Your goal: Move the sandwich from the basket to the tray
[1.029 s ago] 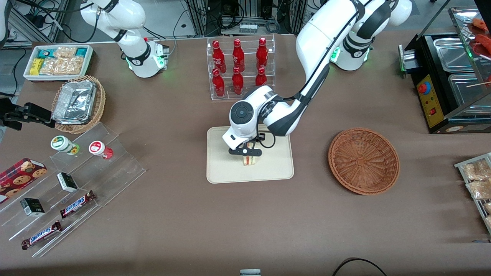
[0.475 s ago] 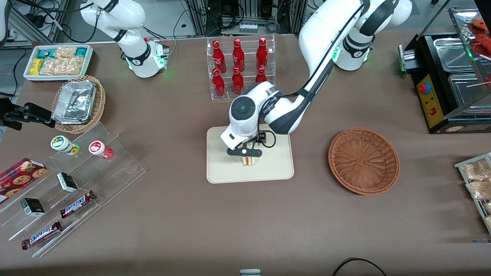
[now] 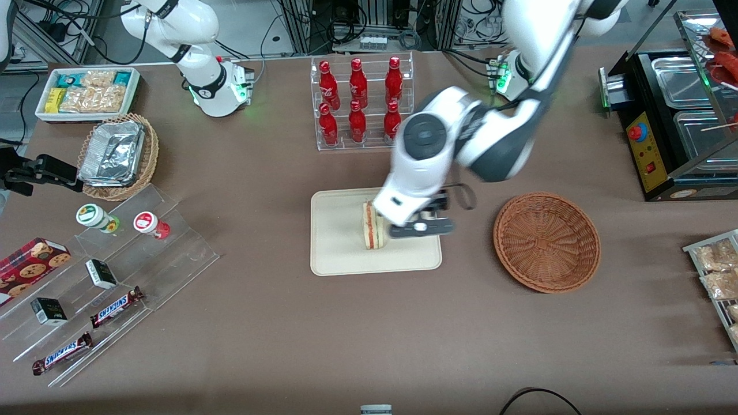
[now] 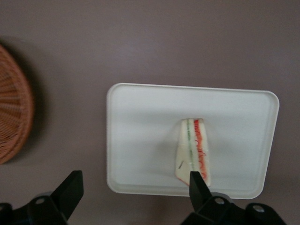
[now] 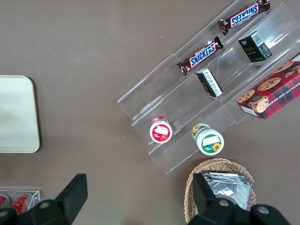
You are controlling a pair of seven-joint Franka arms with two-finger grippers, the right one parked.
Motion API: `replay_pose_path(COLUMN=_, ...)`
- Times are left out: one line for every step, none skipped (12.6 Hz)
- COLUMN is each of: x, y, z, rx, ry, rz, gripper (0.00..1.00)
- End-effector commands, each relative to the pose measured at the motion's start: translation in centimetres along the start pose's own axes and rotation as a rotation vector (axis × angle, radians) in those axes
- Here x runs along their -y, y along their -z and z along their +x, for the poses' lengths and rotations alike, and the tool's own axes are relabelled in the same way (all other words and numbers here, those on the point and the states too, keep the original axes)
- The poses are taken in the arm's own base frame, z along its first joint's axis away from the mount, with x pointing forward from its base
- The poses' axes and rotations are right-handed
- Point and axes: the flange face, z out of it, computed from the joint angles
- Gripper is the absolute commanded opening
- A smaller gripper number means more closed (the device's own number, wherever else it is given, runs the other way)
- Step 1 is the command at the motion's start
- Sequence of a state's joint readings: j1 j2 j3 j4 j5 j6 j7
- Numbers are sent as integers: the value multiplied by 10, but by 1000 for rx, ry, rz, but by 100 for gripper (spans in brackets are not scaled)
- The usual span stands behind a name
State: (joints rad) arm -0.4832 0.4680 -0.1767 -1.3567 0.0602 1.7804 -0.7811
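The sandwich (image 3: 371, 226) (image 4: 193, 152), a white wedge with red and pale layers, stands on its edge on the cream tray (image 3: 340, 245) (image 4: 140, 131) (image 5: 16, 115). My gripper (image 3: 420, 228) (image 4: 133, 190) is open and empty, raised above the tray's edge on the side toward the basket. Nothing lies between its black fingers (image 4: 70, 187), and it does not touch the sandwich. The reddish-brown wicker basket (image 3: 546, 242) (image 4: 11, 122) sits empty beside the tray, toward the working arm's end of the table.
A clear rack of red bottles (image 3: 360, 101) stands farther from the front camera than the tray. Acrylic steps with snacks (image 3: 109, 271), a tan basket of foil containers (image 3: 118, 155) and a white bin (image 3: 86, 92) lie toward the parked arm's end. A black appliance (image 3: 674, 121) stands at the working arm's end.
The gripper has let go of the sandwich, opened, risen and swung toward the basket. The sandwich stays standing on the tray.
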Motion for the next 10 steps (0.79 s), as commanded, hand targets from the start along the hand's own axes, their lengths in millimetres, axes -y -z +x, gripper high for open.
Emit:
replay_pose_path(x=61, y=57, z=6, rx=17, ry=86, rz=2, gripper=100)
replay_pose_path(x=81, y=75, z=8, rx=18, ry=112, rz=5, gripper=100)
replay_pose_path(x=91, y=89, z=1, rx=18, ry=115, rz=26, gripper=100)
replay_pose_path(x=108, y=98, z=4, rx=16, ry=136, rz=38, gripper=100)
replay_pose_path(x=121, y=102, z=6, rx=17, ry=146, rz=43, gripper=100)
replay_pose_path(x=128, y=108, z=4, rx=11, ry=121, rz=44, gripper=100)
replay_pose_path(x=151, y=114, z=14, rx=13, ry=132, rz=45, gripper=100)
replay_pose_path(x=167, y=122, z=16, rx=19, ry=122, rz=48, gripper=100)
replay_pose_path(x=186, y=128, z=20, rx=24, ry=102, rz=51, gripper=100)
replay_pose_path(x=207, y=129, z=26, rx=37, ry=93, rz=55, gripper=100)
